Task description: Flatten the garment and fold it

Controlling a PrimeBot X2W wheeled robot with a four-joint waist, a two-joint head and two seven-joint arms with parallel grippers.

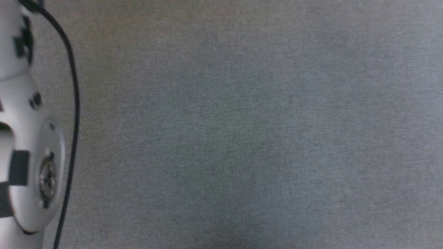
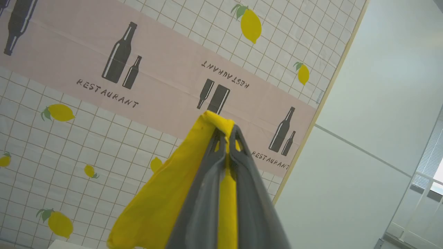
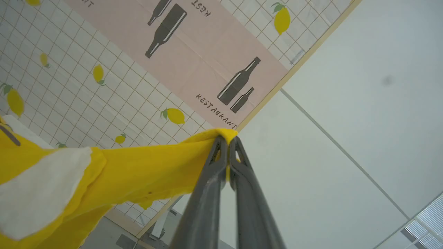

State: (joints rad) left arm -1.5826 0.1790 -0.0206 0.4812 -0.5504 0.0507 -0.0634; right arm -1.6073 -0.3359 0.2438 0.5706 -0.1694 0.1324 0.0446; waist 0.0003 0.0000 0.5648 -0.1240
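The yellow garment [image 2: 162,200] hangs in the air, pinched at its edge by my left gripper [image 2: 226,136], whose dark fingers are shut on the fabric. In the right wrist view the same garment [image 3: 138,173] stretches away to the left, showing a white patch [image 3: 38,193] and a black stripe mark [image 3: 9,135]. My right gripper [image 3: 228,140] is shut on another bit of its yellow edge. Both grippers point up toward the backdrop and wall. The head view shows a pale arm segment [image 1: 24,138] with a black cable [image 1: 74,103] at the left edge.
A lemon-printed grid backdrop [image 2: 104,145] with a pink band of bottles and "RESTAURANT" lettering stands behind the garment. A plain pale wall [image 3: 346,103] lies beside it, with window blinds [image 2: 432,152] at the far right. The grey cloth surface [image 1: 242,131] spreads below the head camera.
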